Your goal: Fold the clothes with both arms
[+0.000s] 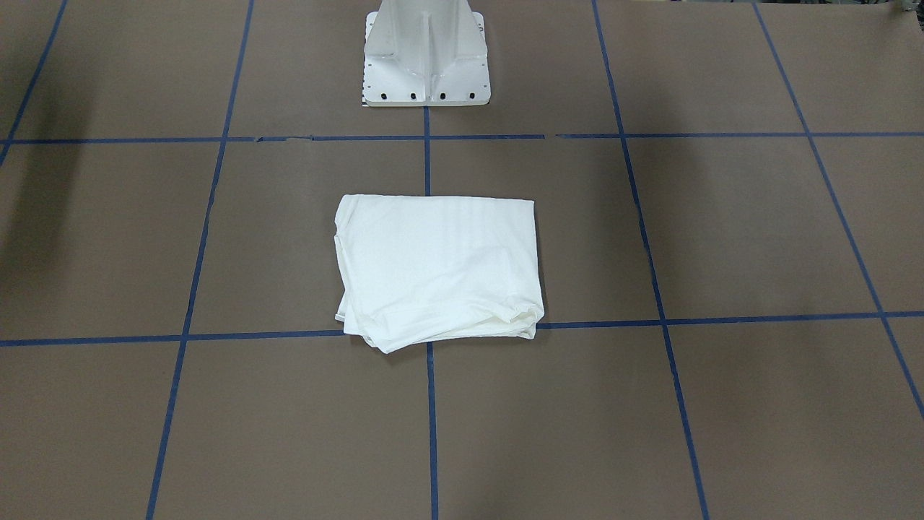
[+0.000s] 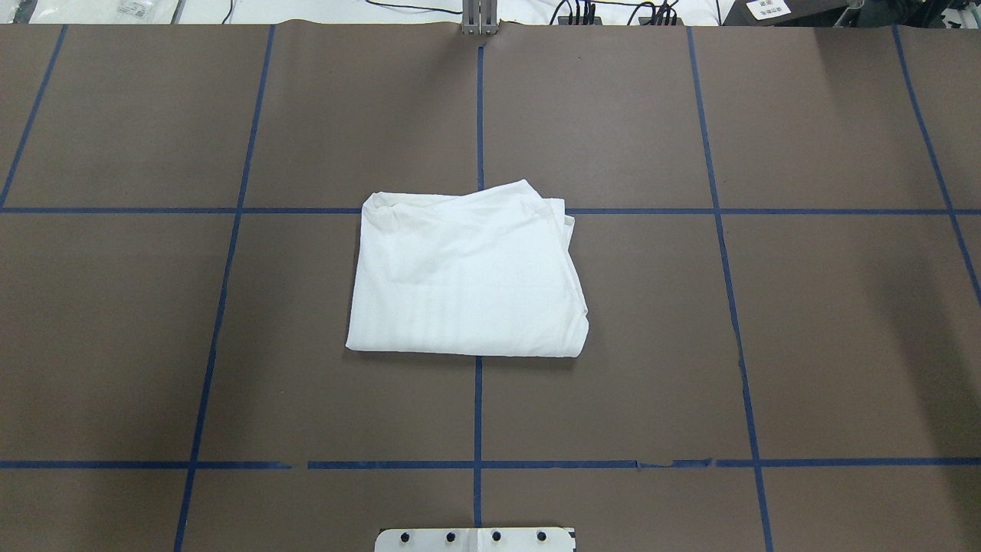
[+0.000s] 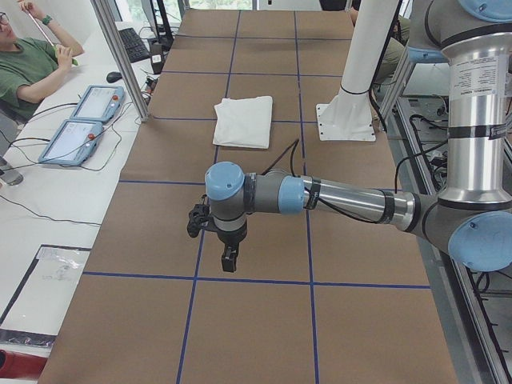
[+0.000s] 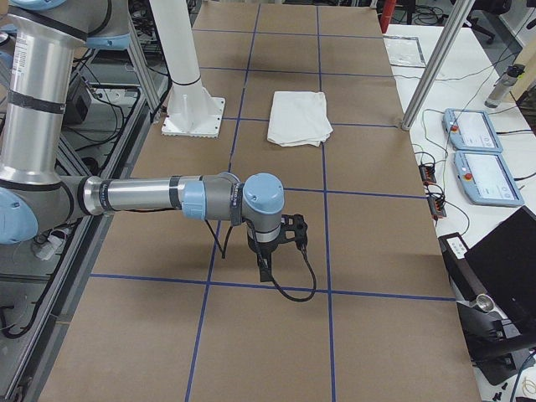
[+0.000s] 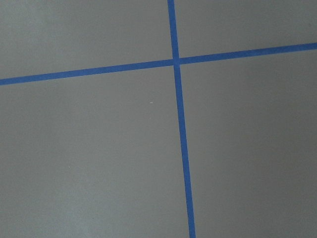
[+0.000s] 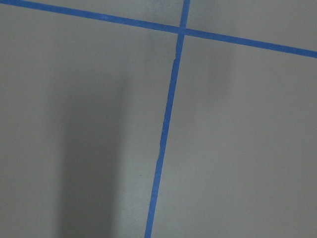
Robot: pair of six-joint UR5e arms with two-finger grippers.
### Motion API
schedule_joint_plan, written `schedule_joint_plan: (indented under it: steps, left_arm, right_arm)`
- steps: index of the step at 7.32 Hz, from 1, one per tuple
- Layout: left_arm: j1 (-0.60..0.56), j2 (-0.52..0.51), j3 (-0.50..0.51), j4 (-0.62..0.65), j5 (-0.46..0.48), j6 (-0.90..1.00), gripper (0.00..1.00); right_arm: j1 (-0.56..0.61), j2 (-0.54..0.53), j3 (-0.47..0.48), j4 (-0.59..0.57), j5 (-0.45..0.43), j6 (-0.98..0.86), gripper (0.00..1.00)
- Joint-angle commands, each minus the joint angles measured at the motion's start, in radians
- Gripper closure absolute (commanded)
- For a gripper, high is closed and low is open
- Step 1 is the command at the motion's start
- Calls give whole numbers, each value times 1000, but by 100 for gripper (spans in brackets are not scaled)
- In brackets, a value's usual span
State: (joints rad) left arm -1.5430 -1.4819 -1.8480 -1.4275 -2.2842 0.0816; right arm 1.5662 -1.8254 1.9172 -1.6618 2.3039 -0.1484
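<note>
By the pedestal [image 1: 426, 58], the soft, light shirt [image 2: 467, 276] looks best pinched at its corners; we cannot tell how wide the left gripper [image 3: 229, 259] or right gripper [image 4: 265, 270] stands.

Bright even light, soft broad shadows on table [image 1: 722, 231], pics sharp.

The grey-and-silver left arm [image 3: 352, 198] reaches level above the brown bench [image 3: 264, 336], its black left pincer [image 3: 229, 259] pointing down. The grey-and-silver right arm [image 4: 134, 195] and black right pincer [image 4: 265, 271] match. Both empty, opening unclear.
</note>
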Motion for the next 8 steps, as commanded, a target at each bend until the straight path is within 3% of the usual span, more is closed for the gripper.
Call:
schedule_joint_plan:
  steps: [1, 8]
  left_arm:
    - [0, 3, -33, 4, 2, 1, 0]
    - [1, 14, -19, 9, 2, 0, 0]
  right_arm:
    - [0, 0, 2, 0, 0, 1, 0]
    - [0, 6, -1, 2, -6, 3, 0]
